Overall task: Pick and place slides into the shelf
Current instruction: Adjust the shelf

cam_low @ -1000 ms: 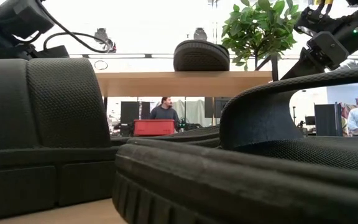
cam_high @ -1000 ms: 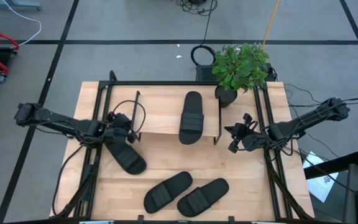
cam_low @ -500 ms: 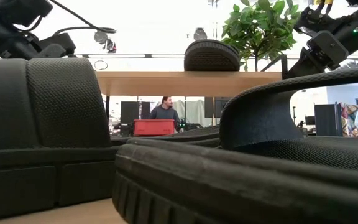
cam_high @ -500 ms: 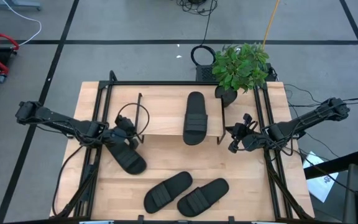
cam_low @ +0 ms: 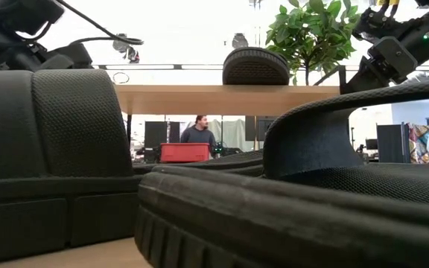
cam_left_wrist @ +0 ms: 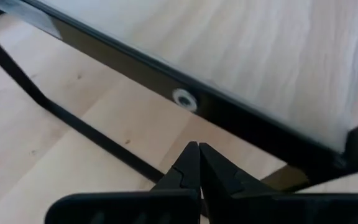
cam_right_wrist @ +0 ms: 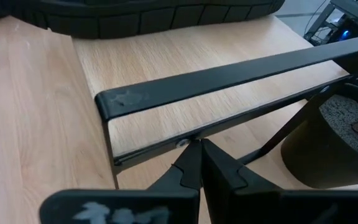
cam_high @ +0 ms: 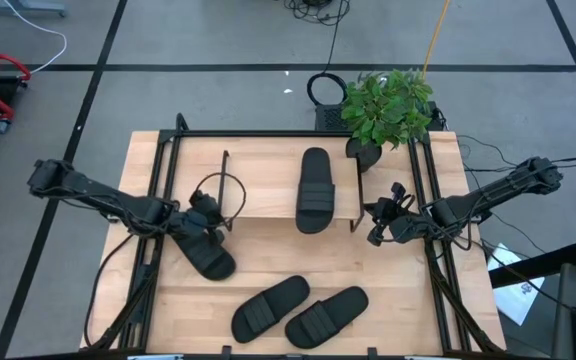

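No brand, label or writing can be read on anything here. The shelf (cam_high: 288,192) stands on the far half of the bench (cam_high: 408,300), and one slide (cam_high: 314,189) lies on the right part of its plank top, lengthwise from far to near. Three more slides lie on the bench: one (cam_high: 206,250) near the shelf's left end, and a pair, the left one (cam_high: 269,306) and the right one (cam_high: 326,315), side by side and angled at the near edge. In the low view that pair fills about the lower two thirds of the picture, and the shelf's plank edge and the toe of the slide on it show above them.

The left hand (cam_high: 211,214) is clenched and empty, just beside the shelf's left end and over the far tip of the nearby slide; its wrist view shows the plank, a black wire leg and the bench top below. The right hand (cam_high: 375,238) is also clenched on nothing, just off the shelf's right end, near a potted plant (cam_high: 386,108). Two people stand in the room behind, partly hidden.
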